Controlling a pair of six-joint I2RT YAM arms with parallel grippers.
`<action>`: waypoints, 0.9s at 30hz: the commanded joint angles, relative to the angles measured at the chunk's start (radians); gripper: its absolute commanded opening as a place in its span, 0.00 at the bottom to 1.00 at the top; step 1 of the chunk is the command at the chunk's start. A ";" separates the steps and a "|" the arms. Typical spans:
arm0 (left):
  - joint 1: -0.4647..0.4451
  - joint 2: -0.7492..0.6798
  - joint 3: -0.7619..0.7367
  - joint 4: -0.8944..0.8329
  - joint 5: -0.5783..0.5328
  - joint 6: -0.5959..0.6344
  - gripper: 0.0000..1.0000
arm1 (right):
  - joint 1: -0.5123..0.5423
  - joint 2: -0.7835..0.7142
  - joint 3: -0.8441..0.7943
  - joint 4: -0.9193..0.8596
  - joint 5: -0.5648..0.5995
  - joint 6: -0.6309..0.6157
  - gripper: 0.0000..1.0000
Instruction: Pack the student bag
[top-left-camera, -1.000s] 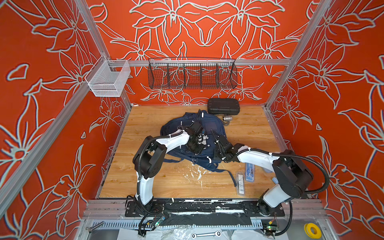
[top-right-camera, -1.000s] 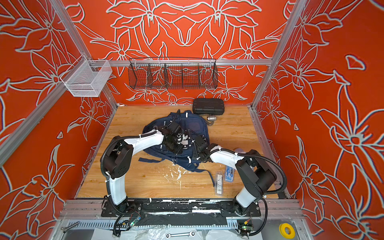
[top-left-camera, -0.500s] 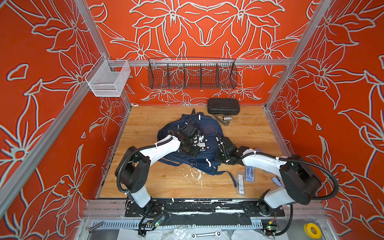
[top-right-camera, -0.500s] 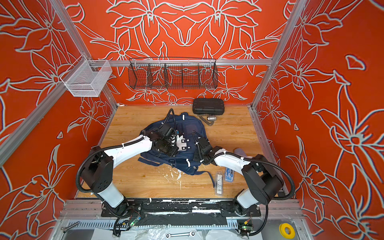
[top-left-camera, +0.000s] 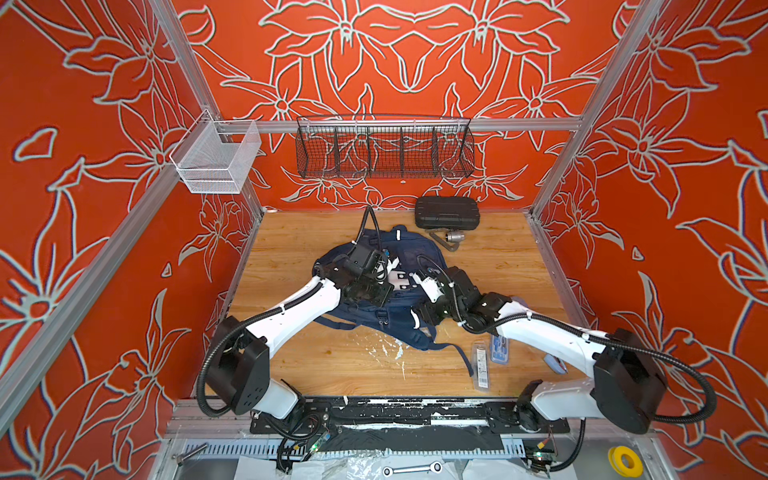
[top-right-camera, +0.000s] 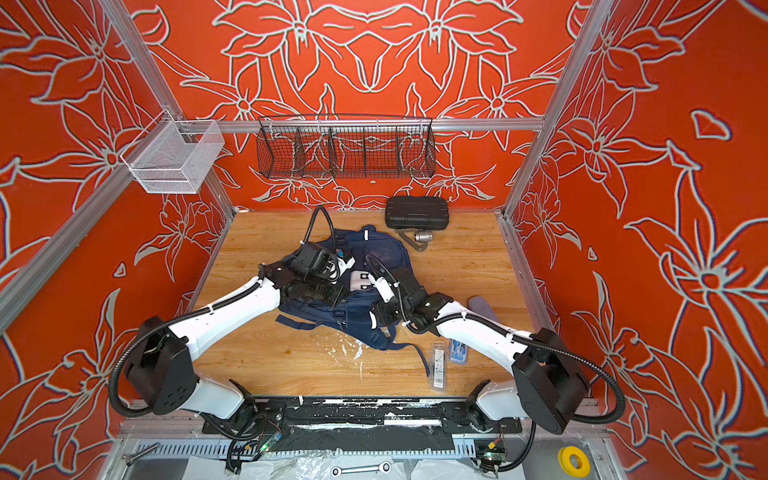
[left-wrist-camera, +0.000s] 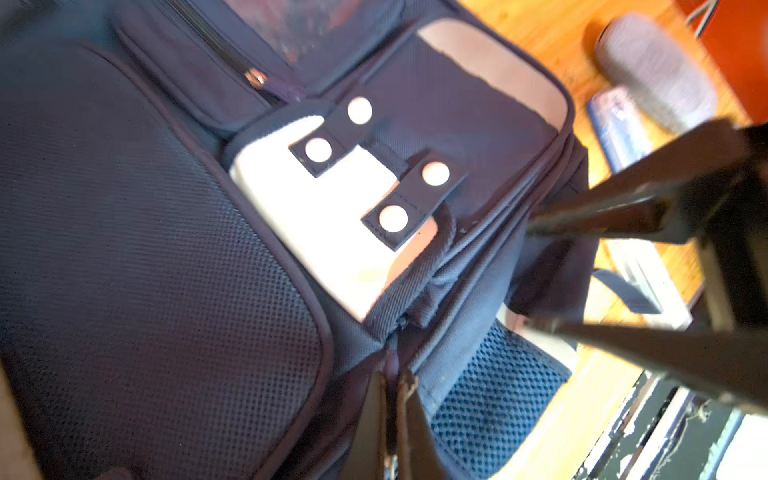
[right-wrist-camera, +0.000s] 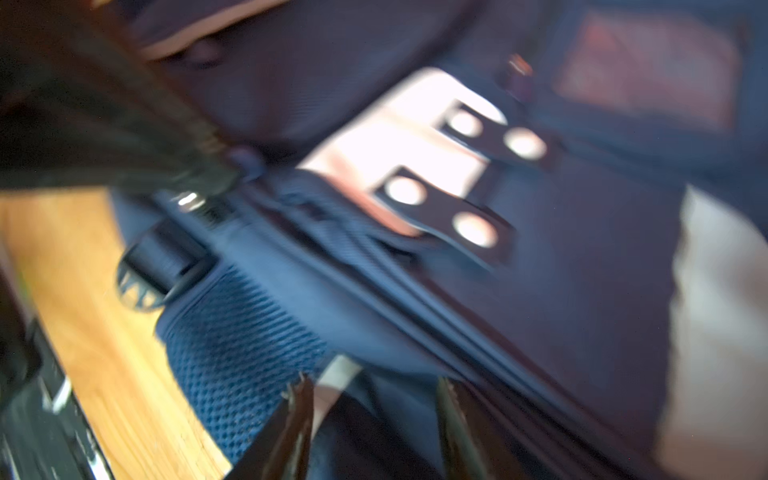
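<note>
Left gripper (left-wrist-camera: 394, 374) pinches the student bag (left-wrist-camera: 166, 249) at its zipper; right gripper (right-wrist-camera: 374, 382) stands open over it.

- Large navy blue cloth student bag (left-wrist-camera: 124, 249): matt woven fabric, with a dimpled grid weave on the big panel.
- Blue side pocket (left-wrist-camera: 490, 399): open, rough mesh.
- White rectangular patch (left-wrist-camera: 316, 232): smooth, with pale shiny round studs (left-wrist-camera: 392, 218) on its dark tabs.
- Light brown wooden desk (top-left-camera: 498, 266): smooth and grained, with white scuffs.
- Black rectangular plastic case (top-left-camera: 446, 212): hard, matt, ribbed.
- Long black wire basket (top-left-camera: 384, 151): thin metal.
</note>
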 joint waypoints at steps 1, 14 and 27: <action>0.006 -0.064 -0.002 0.057 0.066 -0.019 0.00 | 0.025 0.013 0.026 0.173 -0.108 -0.320 0.56; 0.035 -0.096 -0.001 0.095 0.126 -0.045 0.00 | 0.095 0.221 0.160 0.272 0.153 -0.493 0.52; 0.133 -0.116 -0.004 0.149 0.243 -0.078 0.00 | 0.084 0.222 0.102 0.408 0.101 -0.459 0.03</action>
